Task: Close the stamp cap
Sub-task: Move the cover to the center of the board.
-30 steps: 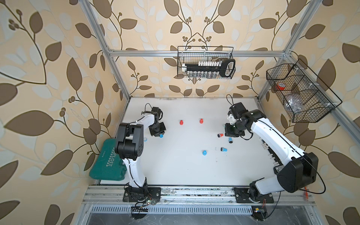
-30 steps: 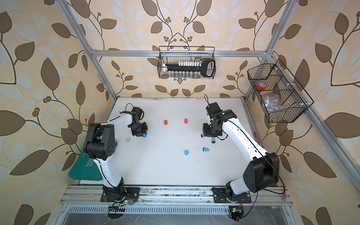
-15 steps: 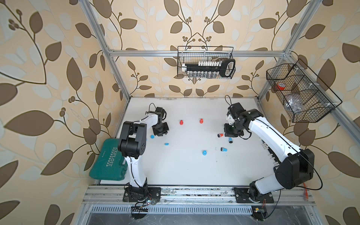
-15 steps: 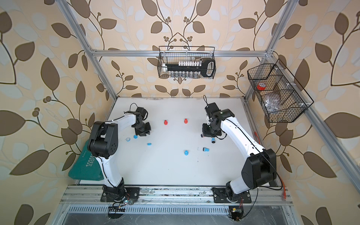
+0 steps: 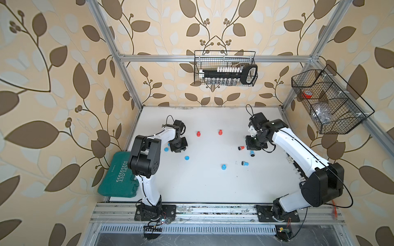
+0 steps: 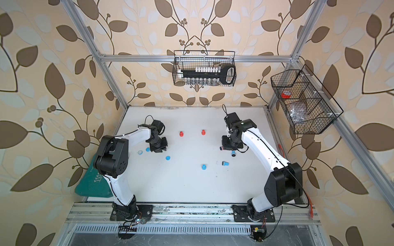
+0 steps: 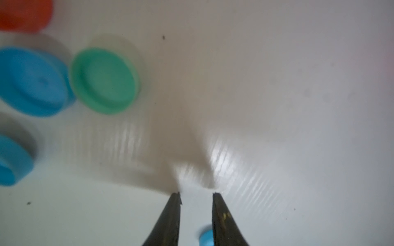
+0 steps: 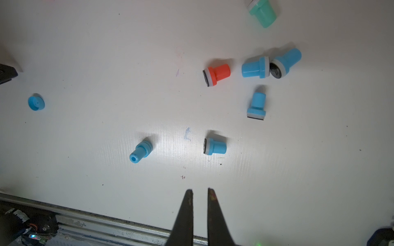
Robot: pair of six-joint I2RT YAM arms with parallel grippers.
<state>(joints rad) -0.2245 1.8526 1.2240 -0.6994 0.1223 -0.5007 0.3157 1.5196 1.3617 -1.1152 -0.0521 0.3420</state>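
Green cap (image 7: 104,81) sits loose on worktop (image 5: 202,187), just ahead of left hand (image 7: 196,193), part open, empty. Uncapped orange stamp (image 8: 216,75) lies sideways near right hand (image 8: 199,189), nearly closed, empty. Left hand is nearer the cap.

The white bench (image 8: 85,53) is smooth with a soft sheen, and a fine ridged grain shows where the light catches it. The orange stamp (image 8: 218,74) is smooth satin plastic, and the green cap (image 7: 104,81) is probably the same, though it is blurred. The right fingers (image 8: 187,213) are dark, matt and scuffed, and the frame rail (image 5: 213,57) is dull brushed metal.
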